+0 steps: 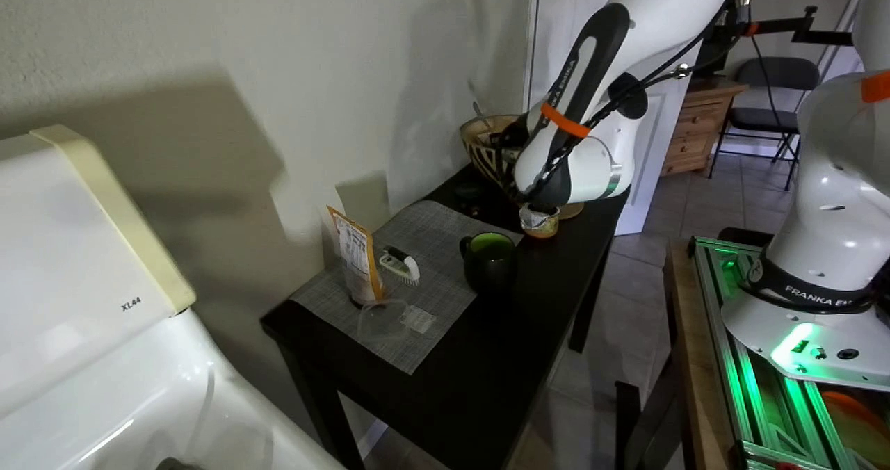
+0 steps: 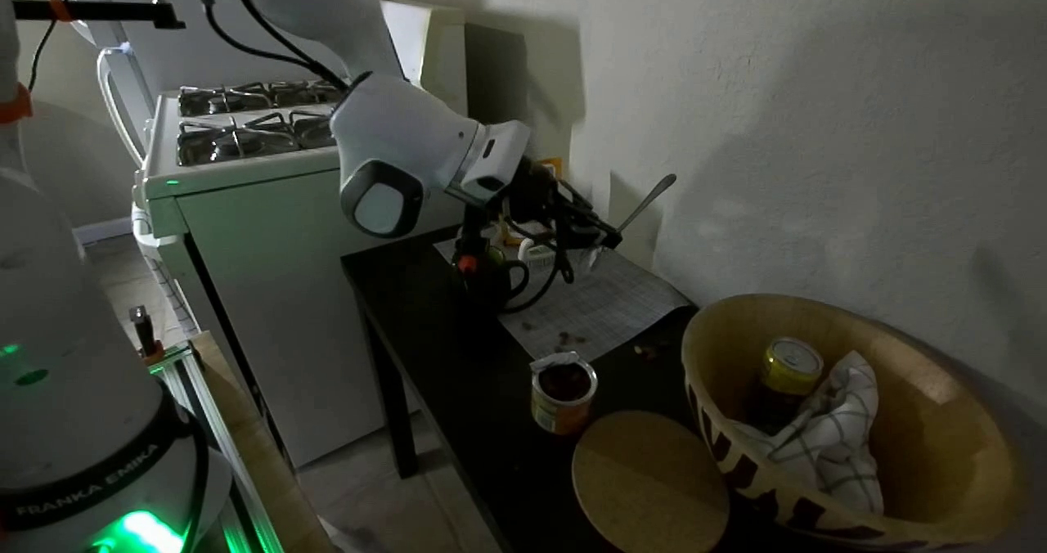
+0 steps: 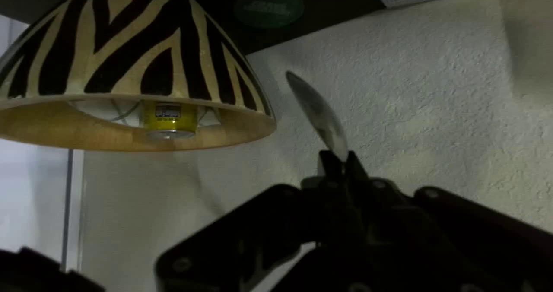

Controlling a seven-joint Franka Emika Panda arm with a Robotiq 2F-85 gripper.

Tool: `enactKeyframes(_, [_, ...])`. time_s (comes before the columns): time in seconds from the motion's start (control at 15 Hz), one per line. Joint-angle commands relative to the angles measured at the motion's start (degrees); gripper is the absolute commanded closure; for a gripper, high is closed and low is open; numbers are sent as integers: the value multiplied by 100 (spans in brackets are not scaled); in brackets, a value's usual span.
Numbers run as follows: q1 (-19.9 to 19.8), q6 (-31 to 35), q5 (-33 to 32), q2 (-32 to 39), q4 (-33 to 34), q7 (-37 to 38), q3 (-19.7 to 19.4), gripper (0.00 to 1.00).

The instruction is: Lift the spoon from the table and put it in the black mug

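The spoon (image 2: 649, 201) is silver and stands tilted, one end pointing up toward the wall. It also shows in the other views (image 1: 478, 110), (image 3: 320, 112). My gripper (image 3: 343, 164) is shut on the spoon, holding it in the air above the table (image 1: 480, 379). In an exterior view the gripper (image 2: 612, 238) is partly lost among dark cables. The black mug (image 1: 490, 265), green inside, stands upright on the table beside the placemat's edge. In an exterior view the mug (image 2: 489, 279) is partly behind the arm. The wrist view does not show the mug.
A striped basket-like bowl (image 2: 965, 455) holds a can and cloth. An opened tin (image 2: 564, 397) and a round board (image 2: 650, 483) lie near it. A bag (image 1: 356, 254), a brush (image 1: 402, 265) and a clear container (image 1: 381, 322) are on the placemat (image 1: 438, 296).
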Motion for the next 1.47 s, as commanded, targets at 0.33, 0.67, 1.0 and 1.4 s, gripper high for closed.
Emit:
enactKeyframes(0.33, [154,637,980,505,492,-543,371,99])
enactKeyframes(0.67, [1751,1076,2682,445,1477,-1999,-490,99])
enactKeyframes(1.0, [3228,1200,3119,745,1879,-2051,-1286,99])
enactKeyframes(1.4, [4716,1027,3738,1350,2127,-2055,-2029,99])
